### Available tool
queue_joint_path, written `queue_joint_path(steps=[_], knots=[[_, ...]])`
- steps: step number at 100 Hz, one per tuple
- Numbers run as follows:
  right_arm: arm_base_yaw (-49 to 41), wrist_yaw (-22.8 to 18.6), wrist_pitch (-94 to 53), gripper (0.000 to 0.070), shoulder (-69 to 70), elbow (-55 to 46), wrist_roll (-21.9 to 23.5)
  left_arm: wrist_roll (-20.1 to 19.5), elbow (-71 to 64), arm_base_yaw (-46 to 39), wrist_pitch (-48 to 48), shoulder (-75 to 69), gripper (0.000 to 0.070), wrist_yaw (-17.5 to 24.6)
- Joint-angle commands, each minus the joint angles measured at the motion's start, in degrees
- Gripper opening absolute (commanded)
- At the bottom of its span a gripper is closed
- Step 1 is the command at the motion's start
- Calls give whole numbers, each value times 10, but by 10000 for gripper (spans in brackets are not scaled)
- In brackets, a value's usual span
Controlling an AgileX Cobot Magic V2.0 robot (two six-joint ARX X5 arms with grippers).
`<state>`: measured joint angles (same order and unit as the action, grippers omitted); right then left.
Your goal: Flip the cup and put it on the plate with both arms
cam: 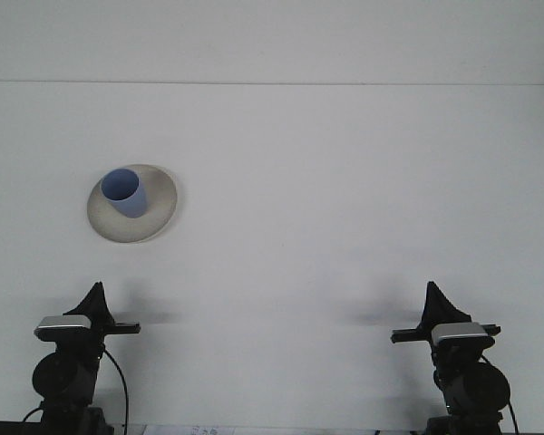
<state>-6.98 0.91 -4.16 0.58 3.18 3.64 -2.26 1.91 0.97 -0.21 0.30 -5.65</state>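
- Ahead of the left hand [96, 292], well apart, blue cup [125, 192] stands upright on plate [160, 213].
- Right hand [432, 294] low over desk [344, 181]; both hands' spread cannot be told.

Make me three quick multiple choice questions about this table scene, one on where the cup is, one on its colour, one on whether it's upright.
1. Where is the cup?
A. on the plate
B. on the bare table
C. in a gripper

2. What colour is the cup?
A. red
B. blue
C. green

3. How does the cup stand?
A. on its side
B. mouth down
C. mouth up

Answers: 1 A, the plate's rim rings it. 2 B, its wall and inside are blue. 3 C, its open mouth shows at the top.
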Motion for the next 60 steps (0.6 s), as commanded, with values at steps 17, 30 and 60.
queue_joint_path(steps=[17, 30, 60], knots=[[11, 2, -18, 6, -5, -25, 11, -1, -11, 0, 6, -1, 15, 1], [11, 2, -34, 6, -5, -25, 9, -1, -11, 0, 6, -1, 15, 1], [11, 2, -17, 6, -5, -24, 9, -1, -11, 0, 6, -1, 15, 1]])
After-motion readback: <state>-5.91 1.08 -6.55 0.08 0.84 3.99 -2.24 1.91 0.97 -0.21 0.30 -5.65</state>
